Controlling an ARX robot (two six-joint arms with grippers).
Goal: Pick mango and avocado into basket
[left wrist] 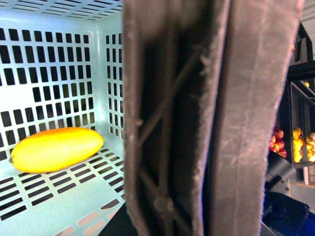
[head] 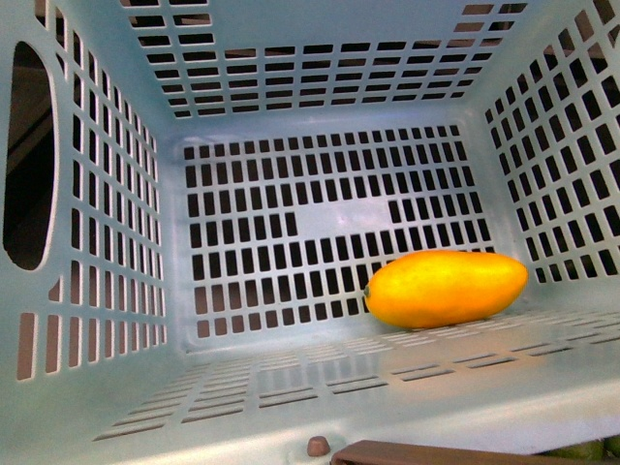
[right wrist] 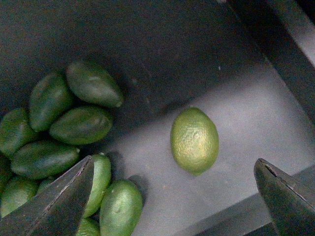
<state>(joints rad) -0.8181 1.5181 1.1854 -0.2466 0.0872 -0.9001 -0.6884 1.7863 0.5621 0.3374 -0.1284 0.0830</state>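
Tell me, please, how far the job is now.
Done: the mango lies on the basket floor. In hand: the right gripper hovers open over a dark bin of avocados, holding nothing. Left: grasp one avocado and put it in the basket.

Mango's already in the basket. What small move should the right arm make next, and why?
Probably lower the right gripper straight onto the lone avocado and close. Its fingers are open wide with that fruit between them, lying apart from the darker pile, so it looks the easiest pick; the mango already lies in the basket.
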